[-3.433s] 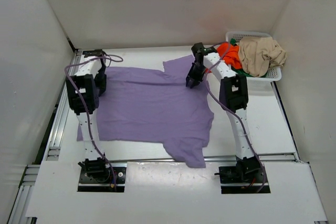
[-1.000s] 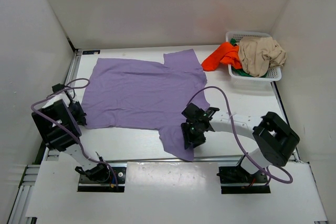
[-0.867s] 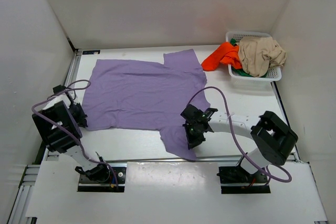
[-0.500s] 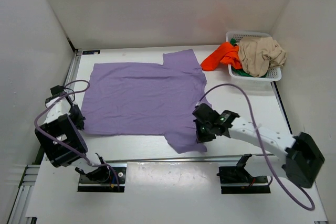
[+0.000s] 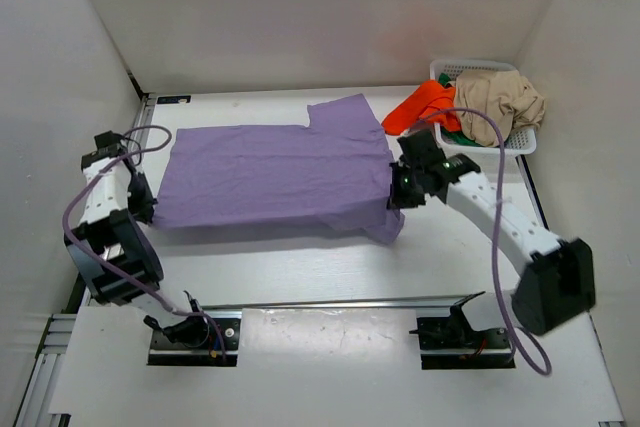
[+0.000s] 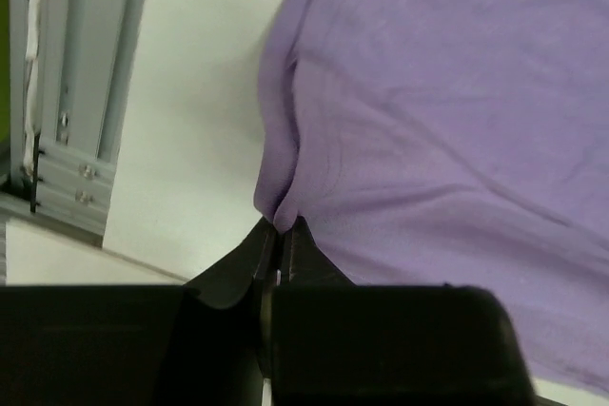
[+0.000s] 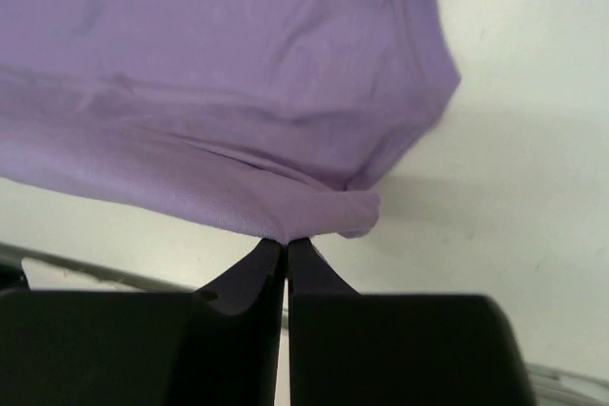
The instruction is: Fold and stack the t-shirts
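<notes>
A: Where is the lavender t-shirt (image 5: 270,172)?

B: Spread across the middle of the white tabletop (image 5: 300,267). Its far part lies flat, with 1 sleeve pointing toward the back wall. Its near edge is raised off the surface at both ends, and the other sleeve droops below the right corner.

A: And the other shirts?

B: The beige t-shirt (image 5: 497,102) is heaped in the white mesh basket (image 5: 522,143) in the far right corner. The orange-red t-shirt (image 5: 425,105) spills over the basket's left rim onto the tabletop.

A: The room?

B: Plain white walls (image 5: 300,17) box in the tabletop on 3 sides. A metal rail (image 6: 81,92) runs along its left edge.

A: Now the claws.

B: The left claw (image 6: 279,235) has its 2 fingers pressed together on a pinch of the shirt's left edge, and the cloth puckers where they meet. The right claw (image 7: 285,246) is likewise clamped, tips nearly touching, on a folded bit of the shirt's right edge. In the top view the 2 grips sit at opposite ends of the near edge, well apart.
</notes>
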You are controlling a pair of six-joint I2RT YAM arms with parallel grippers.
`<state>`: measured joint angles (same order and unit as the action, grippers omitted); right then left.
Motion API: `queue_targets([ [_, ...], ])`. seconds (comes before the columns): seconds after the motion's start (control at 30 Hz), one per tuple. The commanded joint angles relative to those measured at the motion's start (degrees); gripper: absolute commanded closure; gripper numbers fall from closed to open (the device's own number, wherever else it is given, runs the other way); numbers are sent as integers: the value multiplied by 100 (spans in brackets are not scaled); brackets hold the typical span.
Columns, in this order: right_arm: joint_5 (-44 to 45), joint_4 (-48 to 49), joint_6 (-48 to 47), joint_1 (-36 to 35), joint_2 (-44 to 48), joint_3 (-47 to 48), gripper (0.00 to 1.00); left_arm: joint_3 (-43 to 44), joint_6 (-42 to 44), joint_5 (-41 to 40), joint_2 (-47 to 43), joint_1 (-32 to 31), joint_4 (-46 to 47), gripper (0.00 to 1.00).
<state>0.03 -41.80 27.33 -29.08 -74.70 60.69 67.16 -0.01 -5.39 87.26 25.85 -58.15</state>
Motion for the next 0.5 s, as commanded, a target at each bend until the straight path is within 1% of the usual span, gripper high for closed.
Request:
queue_targets([
  [0.0, -275, 172, -843, 341, -632, 785, 100, 533, 1, -103, 431, -281, -74, 90],
  [0.03, -276, 225, -904, 463, -982, 935, 100, 631, 1, -216, 554, -343, -143, 90],
  [0.1, -346, 225, -1072, 534, -1274, 1286, 100, 842, 1, -287, 888, -519, -144, 90],
  [0.2, -346, 278, -1256, 675, -1784, 1542, 100, 913, 1, -454, 1230, -703, -144, 90],
  [0.3, -504, 278, -1379, 737, -2328, 1788, 100, 1072, 1, -594, 1503, -704, -82, 90],
  [0.47, -452, 226, -1380, 737, -2795, 2113, 100, 1405, 1, -727, 1759, -704, 32, 90],
])
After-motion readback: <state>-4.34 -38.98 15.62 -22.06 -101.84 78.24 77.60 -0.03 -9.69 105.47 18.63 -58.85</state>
